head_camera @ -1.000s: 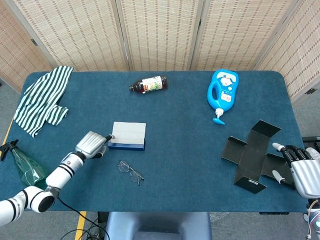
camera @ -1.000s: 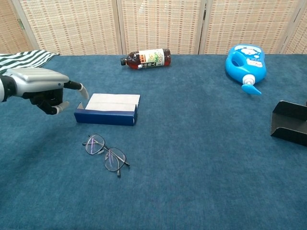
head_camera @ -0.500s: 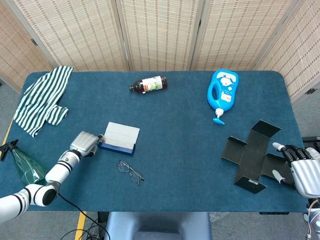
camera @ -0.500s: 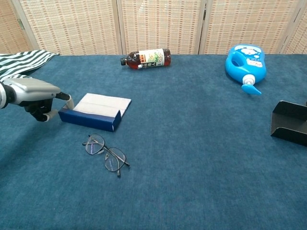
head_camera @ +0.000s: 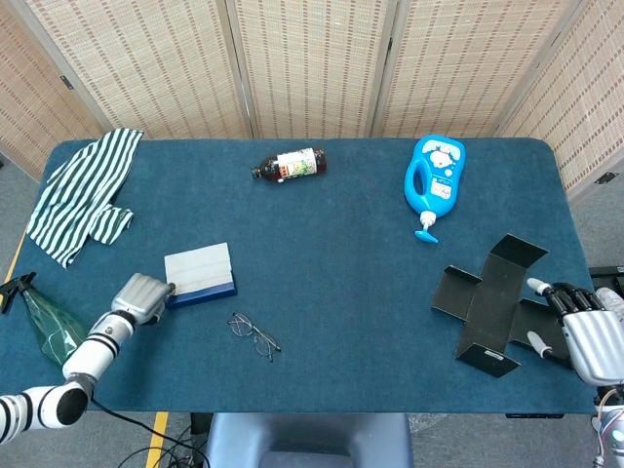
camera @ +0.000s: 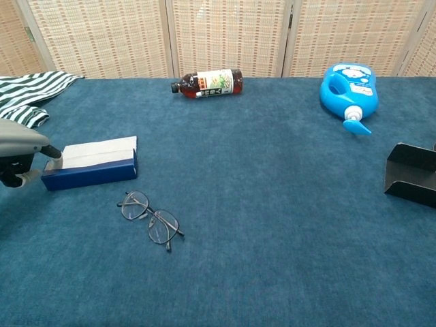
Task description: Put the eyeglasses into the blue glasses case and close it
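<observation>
Your left hand [camera: 20, 158] is pinching the blue glasses case [camera: 92, 163] by its end; the eyeglasses [camera: 150, 219] are lying nearby, and your right hand [head_camera: 585, 336] is resting spread, holding nothing.

At the left edge, the left hand [camera: 17, 153] touches the case's [camera: 92, 163] left end; the eyeglasses [camera: 151, 219] lie folded just nearer on the tabletop [camera: 286, 225].

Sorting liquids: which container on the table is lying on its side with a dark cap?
The brown bottle at the far edge, with a printed label; the blue cartoon-faced jug also lies flat, but has a pale blue spout.
</observation>
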Robot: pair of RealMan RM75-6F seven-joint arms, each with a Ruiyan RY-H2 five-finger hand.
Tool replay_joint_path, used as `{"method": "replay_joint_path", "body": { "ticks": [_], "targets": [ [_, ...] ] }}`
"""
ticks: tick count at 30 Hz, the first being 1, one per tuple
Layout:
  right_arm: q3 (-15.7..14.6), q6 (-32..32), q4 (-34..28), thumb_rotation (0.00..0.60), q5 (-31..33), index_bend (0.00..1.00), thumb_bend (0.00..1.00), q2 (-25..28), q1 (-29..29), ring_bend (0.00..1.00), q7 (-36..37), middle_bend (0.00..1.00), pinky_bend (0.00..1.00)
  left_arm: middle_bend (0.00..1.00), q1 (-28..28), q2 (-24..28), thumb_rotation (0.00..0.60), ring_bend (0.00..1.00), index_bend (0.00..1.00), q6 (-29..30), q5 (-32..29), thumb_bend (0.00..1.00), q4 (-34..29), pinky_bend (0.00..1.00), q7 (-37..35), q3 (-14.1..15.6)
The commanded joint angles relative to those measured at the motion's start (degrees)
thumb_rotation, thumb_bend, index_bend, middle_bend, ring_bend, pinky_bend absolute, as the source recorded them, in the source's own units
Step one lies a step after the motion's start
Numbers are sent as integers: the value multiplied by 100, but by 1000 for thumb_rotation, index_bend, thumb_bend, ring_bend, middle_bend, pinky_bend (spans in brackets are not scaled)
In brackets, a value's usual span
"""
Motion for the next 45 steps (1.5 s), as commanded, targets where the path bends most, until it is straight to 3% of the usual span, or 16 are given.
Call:
{"method": "replay_joint_path", "body": {
  "ticks": [1, 5, 8, 17, 25, 35, 41, 45],
  "targets": [
    [-3, 4, -1, 600, 0, 171, 265, 2, -5, 243, 5, 315, 243, 999, 32, 214, 600, 960, 280, 634, 207, 674, -626, 1000, -2, -39],
    [-3, 55, 6, 600, 0, 171, 265, 11, -34, 243, 22, 320, 243, 995, 153, 178, 600, 953, 251, 1050, 1145, 674, -861, 1000, -369, -156],
    [-10, 72, 29, 600, 17, 171, 265, 8, -58, 242, 47, 320, 243, 991, 132, 107, 600, 951, 261, 1005, 1673, 675, -899, 1000, -548, -121],
    [-9, 101, 111, 600, 58, 171, 265, 0, -98, 243, 138, 320, 243, 991, -177, -298, 600, 950, 281, 489, 1933, 674, -600, 1000, -377, -78],
    [-13, 120, 142, 600, 77, 171, 265, -3, -128, 242, 171, 321, 243, 989, -451, -678, 600, 950, 270, 150, 1339, 674, -99, 1000, 298, 14],
    [-7, 145, 150, 600, 67, 172, 265, -7, -145, 243, 193, 334, 243, 989, -634, -997, 600, 949, 254, 480, 244, 674, 540, 1000, 1314, 97],
    [-7, 147, 155, 600, 59, 171, 265, -15, -148, 243, 202, 336, 243, 989, -653, -1181, 600, 949, 227, 666, -347, 675, 943, 1000, 1429, -22],
    [-4, 144, 153, 600, 55, 171, 264, -8, -146, 243, 207, 338, 243, 988, -531, -983, 600, 949, 203, 713, -442, 674, 757, 1000, 1042, -131]
  ]
}}
